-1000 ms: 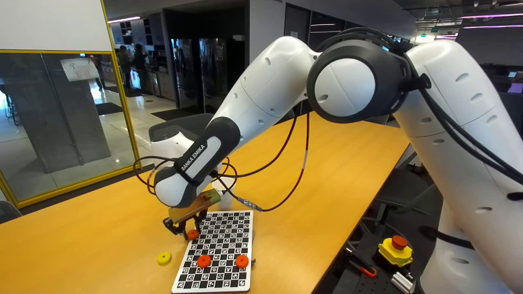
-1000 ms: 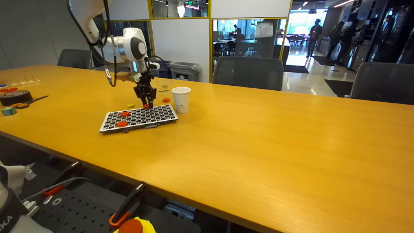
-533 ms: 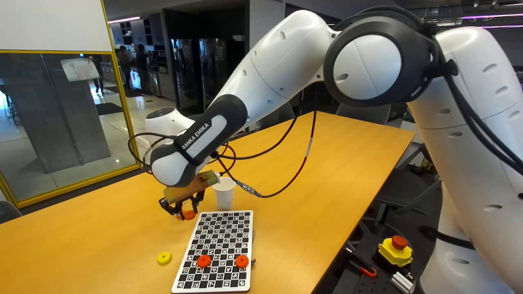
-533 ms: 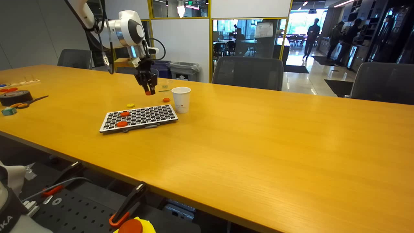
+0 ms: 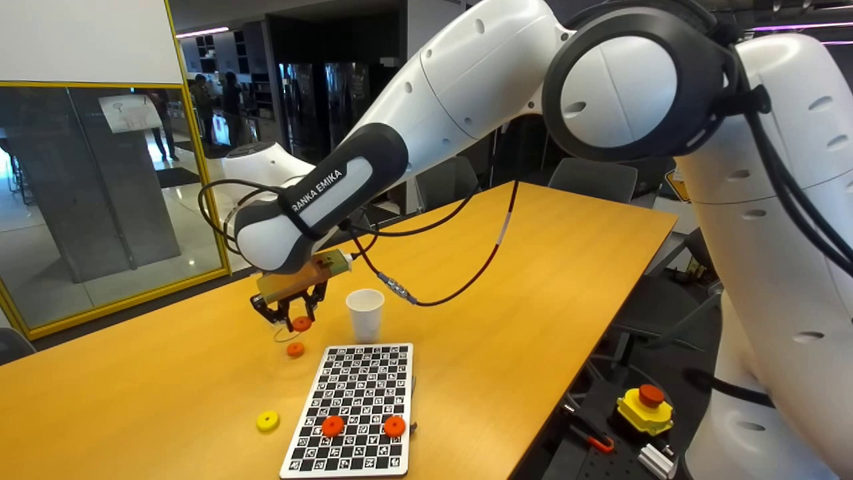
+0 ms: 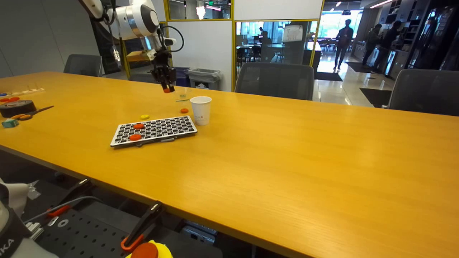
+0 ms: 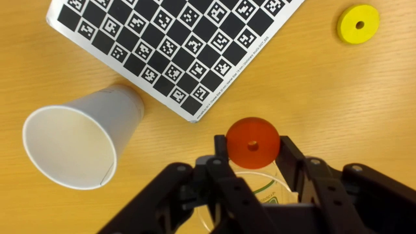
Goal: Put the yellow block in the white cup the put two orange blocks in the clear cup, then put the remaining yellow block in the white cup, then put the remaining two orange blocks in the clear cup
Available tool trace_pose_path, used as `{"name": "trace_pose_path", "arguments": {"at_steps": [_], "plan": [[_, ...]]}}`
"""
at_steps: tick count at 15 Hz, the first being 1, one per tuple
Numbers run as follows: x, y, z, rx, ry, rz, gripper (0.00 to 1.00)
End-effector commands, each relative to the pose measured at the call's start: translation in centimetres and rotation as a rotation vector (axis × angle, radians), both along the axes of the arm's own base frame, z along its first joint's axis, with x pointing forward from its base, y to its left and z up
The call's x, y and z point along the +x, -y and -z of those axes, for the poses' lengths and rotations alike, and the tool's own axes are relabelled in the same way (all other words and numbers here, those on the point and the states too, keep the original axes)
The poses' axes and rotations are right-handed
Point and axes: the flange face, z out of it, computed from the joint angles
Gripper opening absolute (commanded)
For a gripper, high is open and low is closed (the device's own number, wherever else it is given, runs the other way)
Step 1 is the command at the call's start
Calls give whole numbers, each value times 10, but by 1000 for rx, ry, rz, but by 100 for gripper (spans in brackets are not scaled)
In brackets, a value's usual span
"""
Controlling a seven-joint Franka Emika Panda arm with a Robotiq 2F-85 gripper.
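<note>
Fingers (image 7: 290,159) holding 1 orange block (image 7: 253,137), left of the clear cup (image 6: 183,95) in an exterior view; shift over that cup appears required before release.

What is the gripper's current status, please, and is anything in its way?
Gripper shut on small round orange block. Block aloft near small transparent colourless cup, not yet inside. Opaque white tapered cup standing close by, not between them.
</note>
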Motion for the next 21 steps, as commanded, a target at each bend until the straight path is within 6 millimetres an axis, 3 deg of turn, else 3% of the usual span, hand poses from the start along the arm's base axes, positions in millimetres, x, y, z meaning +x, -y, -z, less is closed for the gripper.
{"name": "trace_pose_path", "arguments": {"at_steps": [1, 9, 18, 19, 21], "plan": [[23, 2, -10, -10, 3, -4, 17], [61, 15, -11, -8, -4, -13, 17], [79, 11, 5, -18, -27, -25, 17], [81, 11, 6, -13, -30, -22, 67], [82, 10, 6, -10, -30, -22, 75]]}}
